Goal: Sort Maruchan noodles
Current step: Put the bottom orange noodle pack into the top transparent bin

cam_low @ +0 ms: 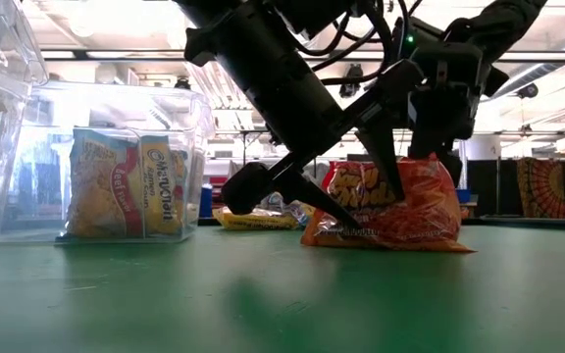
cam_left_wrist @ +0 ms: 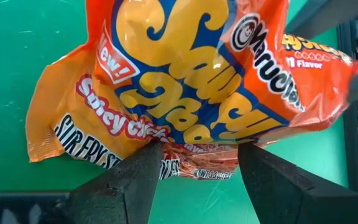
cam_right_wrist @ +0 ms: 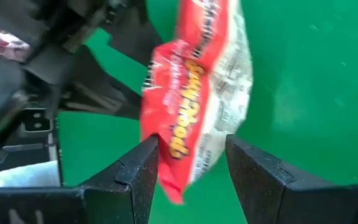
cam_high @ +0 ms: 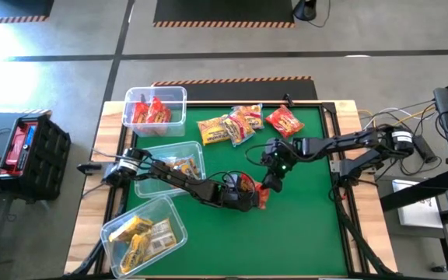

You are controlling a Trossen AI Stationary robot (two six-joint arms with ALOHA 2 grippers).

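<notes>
Left gripper (cam_left_wrist: 194, 165): fingers spread, orange packet (cam_left_wrist: 185, 93) right at the tips and overlapping them, not clamped. Right gripper (cam_right_wrist: 188, 168): fingers also apart, straddling the same packet's end, no squeeze visible.

Packet orientation: low view shows orange packet (cam_low: 390, 208) resting on the green mat (cam_low: 263, 294), long axis roughly along the mat, printed face toward the camera. Right wrist view shows its long axis running straight away from the right fingers.

View differences: high view mostly hides the packet (cam_high: 257, 194) under both grippers, left gripper (cam_high: 238, 196) and right gripper (cam_high: 271, 177) meeting over it. Left wrist view gives readable print: "Spicy Chicken", "Stir Fry".

Beyond the grippers: loose pile of packets (cam_high: 236, 124) farther back; clear bin (cam_high: 155, 105) with red packets, another (cam_high: 142, 233) with yellow ones.
</notes>
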